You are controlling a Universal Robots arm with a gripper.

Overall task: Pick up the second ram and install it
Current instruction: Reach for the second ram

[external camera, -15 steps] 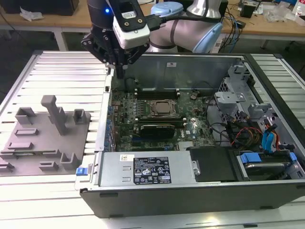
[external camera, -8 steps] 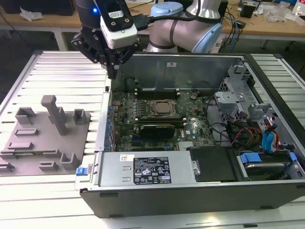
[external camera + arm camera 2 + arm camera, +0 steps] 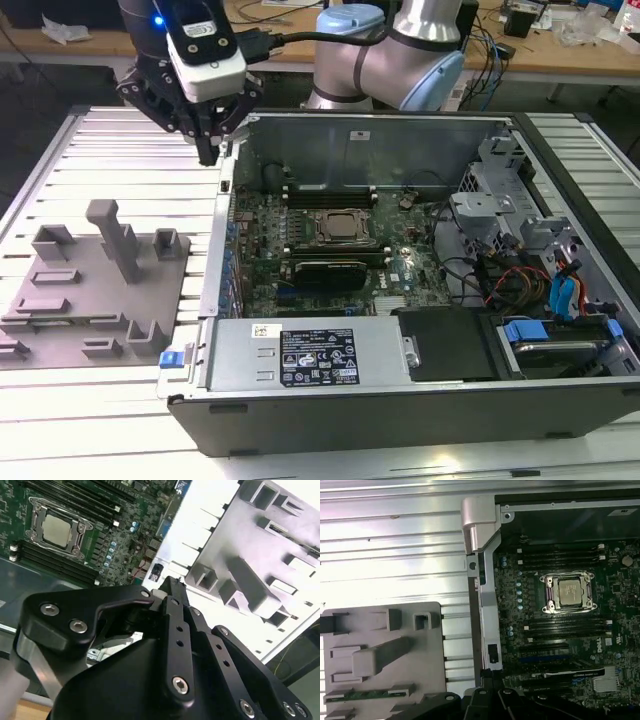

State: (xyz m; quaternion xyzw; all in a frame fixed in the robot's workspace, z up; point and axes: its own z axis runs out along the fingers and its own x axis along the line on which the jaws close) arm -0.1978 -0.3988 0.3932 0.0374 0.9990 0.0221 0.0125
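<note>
I'm looking into a robotics lab: a ribbed aluminium tabletop point(image 3: 120, 165) carries an opened desktop computer case point(image 3: 380, 140) and a grey parts fixture point(image 3: 60, 300), and far behind the arm point(image 3: 400, 50) stand wooden workbenches point(image 3: 570, 55) strewn with cables point(image 3: 487, 45).

Your tabletop point(image 3: 110, 150) is ribbed bare metal with a bright shine. The holder tray point(image 3: 90, 290) on it looks like matt grey plastic. The computer case point(image 3: 400, 140) is dull grey sheet metal. The gripper point(image 3: 172, 586) is smooth matt black, with shiny screws point(image 3: 180, 685).
</note>
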